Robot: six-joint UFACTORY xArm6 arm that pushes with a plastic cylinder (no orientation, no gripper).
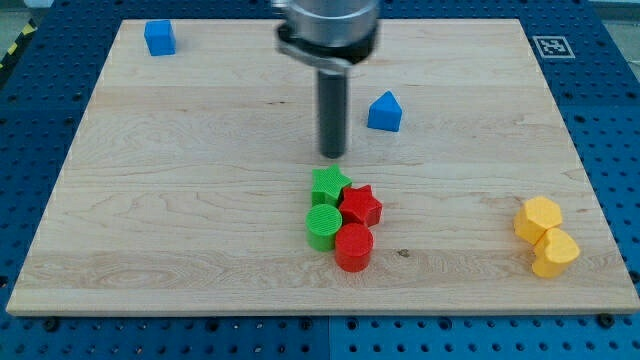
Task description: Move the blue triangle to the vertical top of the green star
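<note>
The blue triangle (384, 112) lies on the wooden board, above and to the right of the green star (329, 186). My tip (332, 155) stands just above the green star and to the lower left of the blue triangle, apart from both. The green star is at the top of a tight cluster near the board's middle.
A red star (361, 206), a green cylinder (323, 227) and a red cylinder (353, 247) crowd the green star. A blue cube (159, 38) sits at the top left. Two yellow blocks (538, 219) (555, 252) lie at the right. The board's edge (320, 316) runs along the bottom.
</note>
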